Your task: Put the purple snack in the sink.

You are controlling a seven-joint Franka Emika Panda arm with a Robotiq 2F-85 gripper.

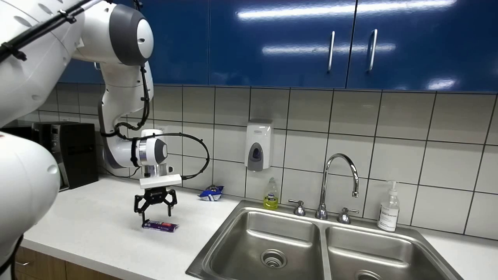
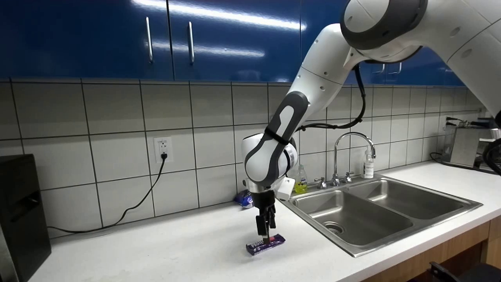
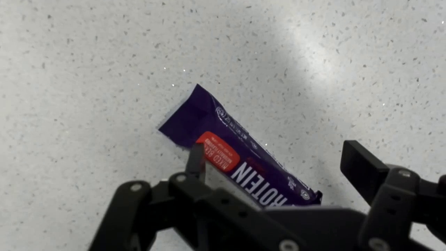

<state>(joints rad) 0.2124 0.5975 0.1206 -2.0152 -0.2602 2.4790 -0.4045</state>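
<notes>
Your fingers [image 3: 362, 168] stand wide apart, holding nothing; the purple protein bar [image 3: 248, 153] slants beneath, more along their gap than across.

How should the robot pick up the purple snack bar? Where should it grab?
Probably at the middle of the purple snack bar, coming straight down from above. It lies flat on the counter, long and narrow, and in the wrist view slantwise to the open tool, so the jaws should probably turn to face its two long edges.
</notes>
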